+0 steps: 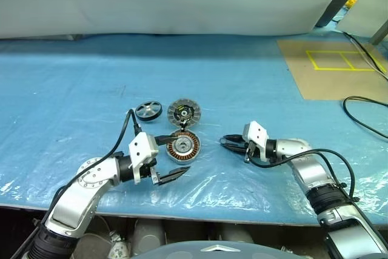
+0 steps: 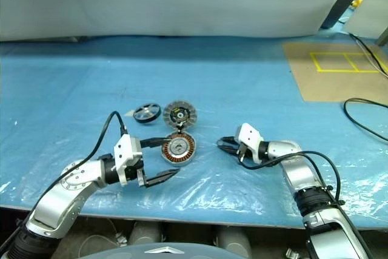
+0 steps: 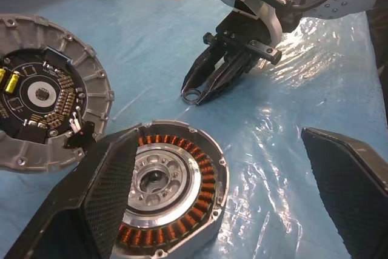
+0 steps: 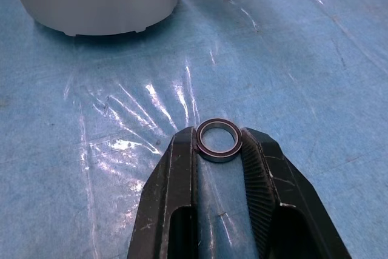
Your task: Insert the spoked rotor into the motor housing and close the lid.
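The right gripper [image 4: 219,150] has its two black fingers drawn in on a small silver metal ring with a dark edge [image 4: 218,140], pinched at the fingertips just above the blue plastic sheet [image 1: 254,89] that covers the table. Ahead of those fingertips, a short way off across the wrinkled sheet, sits the motor housing [image 1: 183,147], a round silver-rimmed disc with a band of copper-brown windings around a pale silver centre.

The left gripper [image 1: 170,158] stands wide open and holds nothing. One finger [image 3: 91,204] reaches over the near edge of the housing, and the other finger [image 3: 351,180] lies clear of it on the side toward the robot, so the housing is just beside the open jaws rather than between them.

Just past the housing from the left gripper lies the lid [image 1: 183,112], a round grey ribbed disc with a black centre and yellow marks, close against the housing's rim. Beside the lid, further to the left gripper's outer side, rests the spoked rotor [image 1: 148,110], a small black-rimmed wheel with shiny silver spokes, apart from both grippers
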Motion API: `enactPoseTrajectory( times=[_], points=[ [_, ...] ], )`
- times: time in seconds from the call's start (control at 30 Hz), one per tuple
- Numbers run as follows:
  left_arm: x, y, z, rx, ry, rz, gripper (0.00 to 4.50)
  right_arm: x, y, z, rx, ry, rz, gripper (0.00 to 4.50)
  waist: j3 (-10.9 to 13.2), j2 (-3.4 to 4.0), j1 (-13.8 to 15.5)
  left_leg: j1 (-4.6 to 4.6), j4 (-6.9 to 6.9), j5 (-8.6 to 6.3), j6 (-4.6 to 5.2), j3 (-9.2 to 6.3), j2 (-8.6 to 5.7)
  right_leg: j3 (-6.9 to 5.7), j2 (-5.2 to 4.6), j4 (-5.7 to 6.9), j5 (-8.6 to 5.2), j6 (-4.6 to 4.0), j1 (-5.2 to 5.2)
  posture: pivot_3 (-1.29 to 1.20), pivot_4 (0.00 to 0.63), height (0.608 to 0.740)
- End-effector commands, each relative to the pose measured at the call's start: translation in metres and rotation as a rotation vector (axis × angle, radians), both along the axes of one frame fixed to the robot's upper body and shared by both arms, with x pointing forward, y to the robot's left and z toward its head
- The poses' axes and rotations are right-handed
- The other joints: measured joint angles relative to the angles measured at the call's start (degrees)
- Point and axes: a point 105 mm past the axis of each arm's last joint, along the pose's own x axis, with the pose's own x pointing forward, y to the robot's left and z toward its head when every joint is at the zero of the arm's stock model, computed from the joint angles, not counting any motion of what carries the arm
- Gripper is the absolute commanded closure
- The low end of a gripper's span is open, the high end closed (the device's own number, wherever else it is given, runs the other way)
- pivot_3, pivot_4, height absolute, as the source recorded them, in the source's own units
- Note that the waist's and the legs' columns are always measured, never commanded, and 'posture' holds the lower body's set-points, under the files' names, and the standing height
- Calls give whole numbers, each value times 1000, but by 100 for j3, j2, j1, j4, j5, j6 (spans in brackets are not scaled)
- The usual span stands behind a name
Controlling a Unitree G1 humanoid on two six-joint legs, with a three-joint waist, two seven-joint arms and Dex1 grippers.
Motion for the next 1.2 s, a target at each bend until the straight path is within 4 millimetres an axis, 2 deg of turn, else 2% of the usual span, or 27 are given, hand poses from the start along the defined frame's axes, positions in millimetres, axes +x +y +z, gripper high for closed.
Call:
enactPoseTrajectory(
  times=[0.03,0.2,0.3,0.53,0.7,0.8,1.0,1.2],
  points=[
    [1,2,10,-15,-37,6,0,-12,-12,-26,-86,120,-34,3844,0,1,-1,-3,-3,0,0,0,-1,0,0,-1,7,-13,-2,0,150,740],
    [2,5,10,-14,-42,20,0,-15,-8,-23,-88,121,-27,3844,0,1,-3,-19,-17,0,-1,1,-3,0,0,-10,6,-17,-20,0,150,740],
    [3,7,11,-15,-46,31,0,-11,-6,-11,-64,109,-41,3844,1,1,-2,-19,-31,0,-1,2,-5,0,0,-15,4,-18,-24,0,150,740],
    [6,13,17,-7,-83,66,0,-3,7,28,-28,31,21,3844,11,16,-5,-41,-36,1,-1,5,-6,0,2,-13,0,-21,-51,0,150,740],
    [1,12,15,4,-87,58,0,-2,30,65,-19,-24,116,3844,19,28,-41,-90,-32,4,-4,7,-7,0,3,1,4,-19,-104,0,150,740],
    [-1,14,14,2,-80,73,0,-3,42,78,-15,-39,163,3844,23,36,-30,-97,-31,11,-15,5,-2,-2,10,10,15,-1,-113,0,150,740],
    [-2,16,18,-4,-85,102,0,-8,56,87,-19,-11,264,3844,30,44,-8,-106,-30,14,-21,5,-6,-4,5,8,15,0,-112,0,150,740],
    [-2,22,17,9,-91,124,0,-9,71,85,-25,5,352,3844,31,46,-37,-103,-17,14,-22,4,-2,-4,6,17,14,-5,-112,0,150,740]
  ],
)
